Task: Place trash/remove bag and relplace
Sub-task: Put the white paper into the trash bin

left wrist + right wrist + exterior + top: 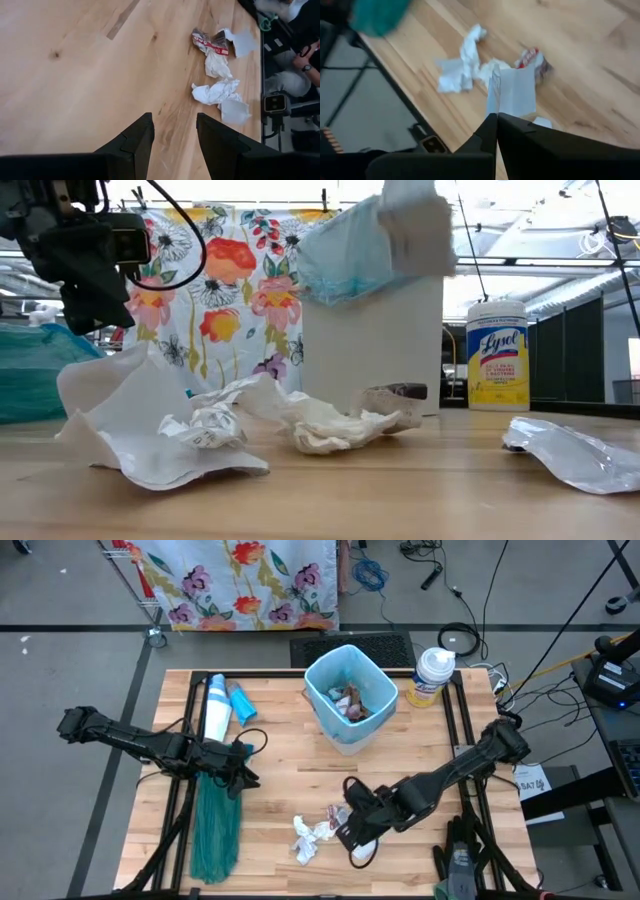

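High view: my left tool (243, 778) hovers partly open, empty, above the teal bag (216, 827). Trash (312, 837) lies near the front edge of the bench (280, 765); my right tool (496, 118) pinches one white paper scrap (512, 92). The thin scrap may slip free in transit. One lined bin (350, 695), two tools.

Left arm reaches in low from the table's left side, left gripper (243, 778) hanging with its fingers (132, 142) parted. Right arm angles down from the right edge toward the table's front middle, right gripper (348, 832) with fingers (487, 131) pressed together.
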Tool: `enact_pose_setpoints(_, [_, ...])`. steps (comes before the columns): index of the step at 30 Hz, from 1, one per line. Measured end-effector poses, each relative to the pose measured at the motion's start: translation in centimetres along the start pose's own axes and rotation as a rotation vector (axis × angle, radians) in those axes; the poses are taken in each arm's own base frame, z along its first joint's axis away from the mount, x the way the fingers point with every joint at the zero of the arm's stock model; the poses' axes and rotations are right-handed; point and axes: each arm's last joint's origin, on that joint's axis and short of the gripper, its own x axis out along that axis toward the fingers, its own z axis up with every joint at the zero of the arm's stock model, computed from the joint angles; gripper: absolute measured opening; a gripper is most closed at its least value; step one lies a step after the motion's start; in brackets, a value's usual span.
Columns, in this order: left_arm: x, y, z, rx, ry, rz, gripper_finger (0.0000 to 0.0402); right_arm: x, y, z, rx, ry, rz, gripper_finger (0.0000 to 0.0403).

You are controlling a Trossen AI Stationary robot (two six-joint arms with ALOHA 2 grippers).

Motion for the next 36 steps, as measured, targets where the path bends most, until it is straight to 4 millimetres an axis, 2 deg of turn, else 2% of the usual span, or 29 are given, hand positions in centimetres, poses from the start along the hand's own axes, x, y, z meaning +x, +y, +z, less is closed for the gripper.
enact_pose_setpoints(9, [0.0, 0.5, -0.5, 0.002, 0.048, 0.047, 0.0153, -5.4, -1.1, 1.9, -0.022, -0.158, 0.1, 0.0])
enact_pose_setpoints(16, [0.0, 0.5, -0.5, 0.004, 0.051, 0.058, 0.0153, -7.8, -1.8, 4.2, -0.094, -0.277, 0.161, 0.0])
enact_pose_setpoints(27, [0.0, 0.5, -0.5, 0.005, 0.041, 0.063, 0.0153, -9.6, -4.4, 10.5, -0.206, -0.439, 0.129, 0.0])
enact_pose_setpoints(36, [0.0, 0.7, -0.3, 0.001, 0.003, 0.099, 0.0153, -11.4, -8.2, 15.6, -0.227, -0.575, 0.029, 0.0])
